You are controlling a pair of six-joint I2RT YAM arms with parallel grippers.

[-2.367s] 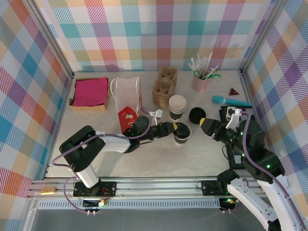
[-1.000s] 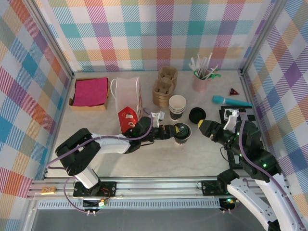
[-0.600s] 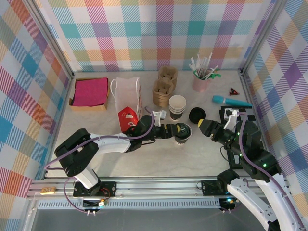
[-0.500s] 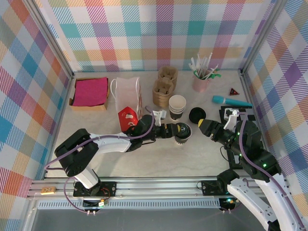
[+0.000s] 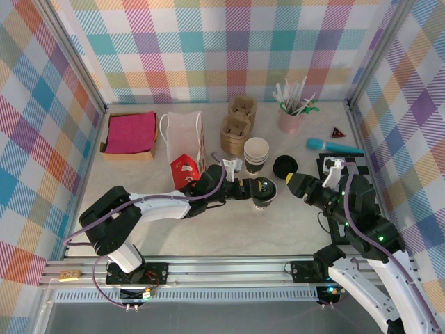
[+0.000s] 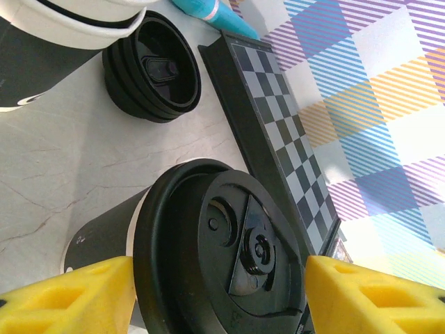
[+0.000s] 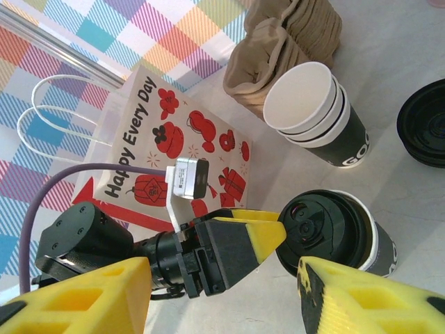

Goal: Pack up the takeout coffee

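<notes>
Paper bag (image 5: 183, 139): upright on the table (image 5: 208, 233), behind and left of the left end effector's wrist. Printed side facing right, handles at the top. Probably the place for the coffee, and already stood up and open.

Left end effector (image 6: 219, 289): yellow fingers (image 6: 69, 296) on either side of the cup at lid height, roughly a cup's width apart. Cannot tell whether pressing on it or merely flanking it.

Takeout coffee (image 6: 208, 257): upright on the table, directly between the left end effector's fingers, black lid on but askew, not fully seated.

Step in hand: judged to be securing the lidded cup for the carry to the bag.

Doing it well: contact lower, on the paper wall beneath the lid rim, not on the lid itself. Gentle squeeze only, given the risk of crushing the cup or popping the lid. Straight lift first, kept vertical, then a sweep left toward the bag.

Stacked empty cups (image 5: 256, 154): just beyond the left fingertips, close enough to clip on a slanted lift.

Loose lids (image 6: 153, 69): beyond the cup, apart from it.

Right end effector (image 5: 297, 182): jaws wide, empty, just right of the coffee and facing it. Best kept clear of the lift, free for holding the bag mouth open.
</notes>
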